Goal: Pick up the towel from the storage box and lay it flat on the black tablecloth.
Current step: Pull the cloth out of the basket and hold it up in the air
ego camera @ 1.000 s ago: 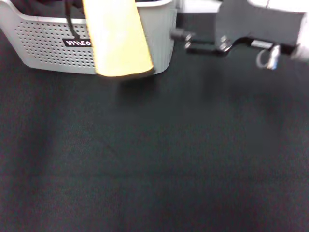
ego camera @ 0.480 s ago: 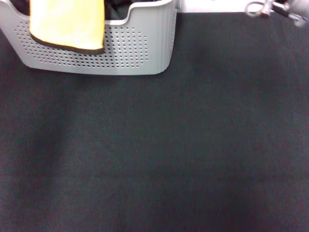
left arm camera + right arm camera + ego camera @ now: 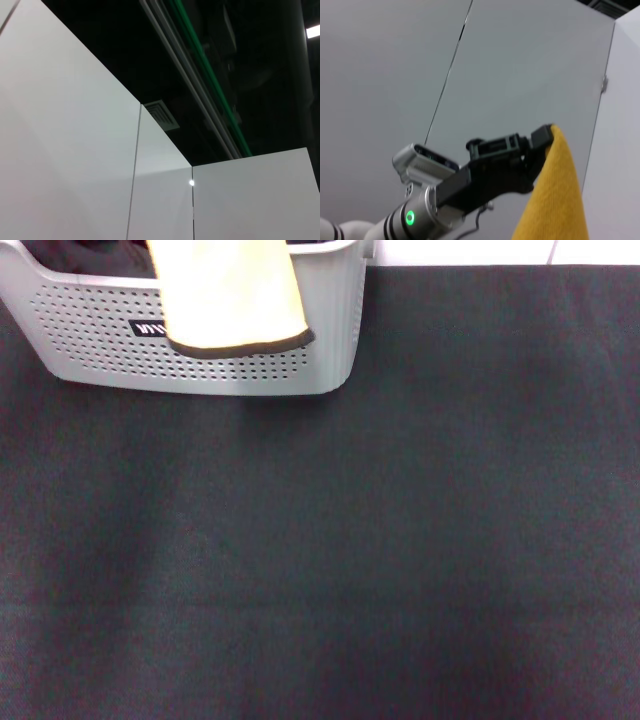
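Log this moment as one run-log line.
left gripper: holds towel; towel: hangs before storage box; tablecloth: no towel yet; right gripper: unseen

Head view is evenly lit from overhead, soft in focus throughout; the black tablecloth (image 3: 380,540) reads dim with faint lighter bands crossing it, and the storage box (image 3: 300,360) casts a narrow shadow along its base toward 6 o'clock. The towel (image 3: 230,295) is pale and washed out, its black edge slightly smeared. Left wrist view pairs bright, glare-free white panels (image 3: 65,165) with a very dark ceiling at 1 o'clock, a lamp strip (image 3: 312,31) clipped at 2 o'clock; right wrist view is flat, grey and diffuse, with the left hand (image 3: 542,142) dark against the wall.
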Robot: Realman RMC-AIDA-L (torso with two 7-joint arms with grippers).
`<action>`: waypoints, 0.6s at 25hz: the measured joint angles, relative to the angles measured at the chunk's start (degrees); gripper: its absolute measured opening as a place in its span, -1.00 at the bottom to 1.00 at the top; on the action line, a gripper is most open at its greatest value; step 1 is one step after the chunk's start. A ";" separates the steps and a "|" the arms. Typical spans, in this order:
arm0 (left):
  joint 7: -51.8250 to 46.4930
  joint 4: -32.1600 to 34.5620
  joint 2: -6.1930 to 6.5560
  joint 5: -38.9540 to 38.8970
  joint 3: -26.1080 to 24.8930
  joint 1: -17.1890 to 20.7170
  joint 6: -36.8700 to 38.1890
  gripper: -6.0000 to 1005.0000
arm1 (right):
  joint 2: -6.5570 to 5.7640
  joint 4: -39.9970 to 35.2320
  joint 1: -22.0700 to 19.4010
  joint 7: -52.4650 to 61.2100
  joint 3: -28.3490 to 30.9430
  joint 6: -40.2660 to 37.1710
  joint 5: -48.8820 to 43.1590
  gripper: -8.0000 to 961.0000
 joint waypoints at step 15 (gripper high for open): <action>-3.97 0.16 0.21 2.16 0.09 -0.46 -0.11 -0.96 | -0.04 -5.08 -6.19 0.27 -0.44 -1.89 1.57 0.60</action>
